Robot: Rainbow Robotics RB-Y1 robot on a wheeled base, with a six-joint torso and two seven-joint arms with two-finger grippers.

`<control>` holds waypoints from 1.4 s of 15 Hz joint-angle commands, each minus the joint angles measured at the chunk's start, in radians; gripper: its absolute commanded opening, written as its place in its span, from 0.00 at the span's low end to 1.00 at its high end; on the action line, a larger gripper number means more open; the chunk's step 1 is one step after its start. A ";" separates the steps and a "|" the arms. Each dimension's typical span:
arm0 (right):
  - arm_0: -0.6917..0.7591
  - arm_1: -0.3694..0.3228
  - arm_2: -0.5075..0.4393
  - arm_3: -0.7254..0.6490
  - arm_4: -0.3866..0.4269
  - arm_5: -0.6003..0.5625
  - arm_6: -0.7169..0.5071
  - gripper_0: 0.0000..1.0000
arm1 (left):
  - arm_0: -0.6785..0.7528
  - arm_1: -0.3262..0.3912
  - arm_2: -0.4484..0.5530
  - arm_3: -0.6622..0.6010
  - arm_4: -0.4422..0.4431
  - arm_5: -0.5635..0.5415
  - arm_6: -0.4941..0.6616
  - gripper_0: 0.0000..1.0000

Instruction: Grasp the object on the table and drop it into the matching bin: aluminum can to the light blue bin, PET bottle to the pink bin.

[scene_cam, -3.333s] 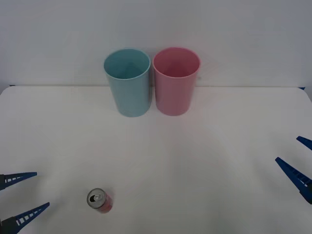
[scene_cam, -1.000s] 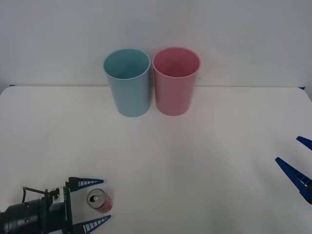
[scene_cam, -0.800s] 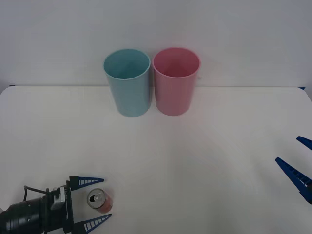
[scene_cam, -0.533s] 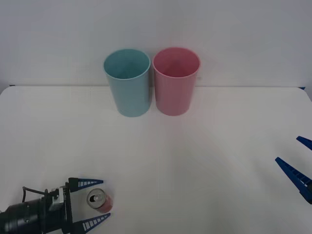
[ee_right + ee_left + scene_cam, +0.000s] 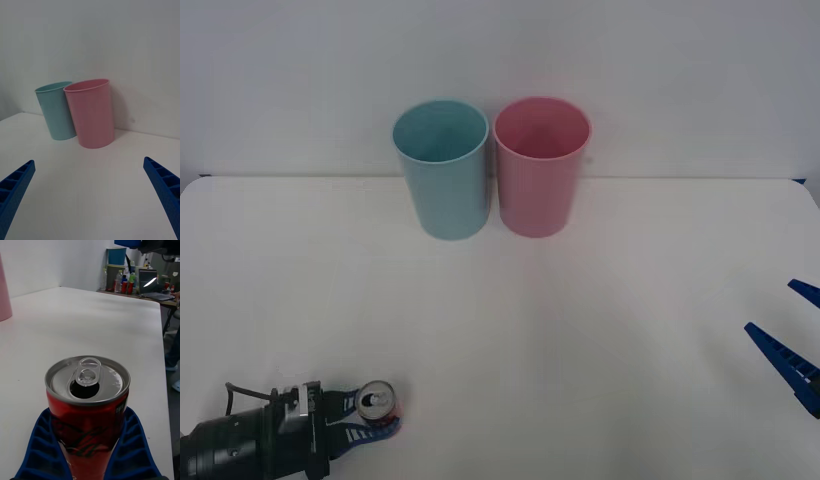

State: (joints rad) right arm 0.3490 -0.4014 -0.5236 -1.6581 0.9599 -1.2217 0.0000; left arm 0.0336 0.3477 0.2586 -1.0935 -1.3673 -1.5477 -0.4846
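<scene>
A small red aluminum can (image 5: pixel 379 405) with a silver top and pull tab stands upright near the table's front left. My left gripper (image 5: pixel 370 414) is shut on it, blue fingers (image 5: pixel 41 450) pressed against both sides of the can (image 5: pixel 88 410). The light blue bin (image 5: pixel 442 167) and the pink bin (image 5: pixel 540 164) stand side by side at the back of the table (image 5: pixel 600 330). At the right edge my right gripper (image 5: pixel 792 335) hangs open with nothing in it; its wrist view shows the light blue bin (image 5: pixel 56 110) and pink bin (image 5: pixel 92 112) ahead.
A white wall rises right behind the two bins. The wide white tabletop (image 5: pixel 93 322) stretches between the can and the bins. A cluttered desk (image 5: pixel 150 279) stands beyond the table's far end in the left wrist view.
The left gripper's fingers, open around the can half a second ago, have closed onto it. The can stays in the same spot. The right arm has not moved.
</scene>
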 commanded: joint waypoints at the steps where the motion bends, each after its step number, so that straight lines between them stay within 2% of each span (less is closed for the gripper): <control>1: 0.000 0.000 0.000 0.000 0.000 0.000 0.000 1.00 | 0.000 0.001 -0.001 0.000 0.001 0.000 0.008 0.00; 5: 0.000 0.000 0.000 0.000 0.000 0.000 0.000 1.00 | -0.014 0.001 0.010 -0.005 0.025 0.005 0.034 0.00; 11: 0.000 0.000 0.000 0.000 0.000 0.000 0.000 1.00 | -0.014 0.001 0.014 -0.079 0.134 0.161 0.093 0.00; 16: 0.000 0.000 0.000 0.000 0.000 0.000 0.000 1.00 | -0.018 0.001 0.019 -0.241 0.202 0.316 0.320 0.00; 21: 0.000 0.000 0.000 0.000 0.000 0.000 0.000 1.00 | -0.021 0.001 0.045 -0.411 0.220 0.457 0.523 0.00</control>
State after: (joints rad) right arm 0.3491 -0.4014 -0.5236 -1.6581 0.9599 -1.2217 0.0000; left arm 0.0123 0.3482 0.2972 -1.4809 -1.1485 -1.1078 0.0084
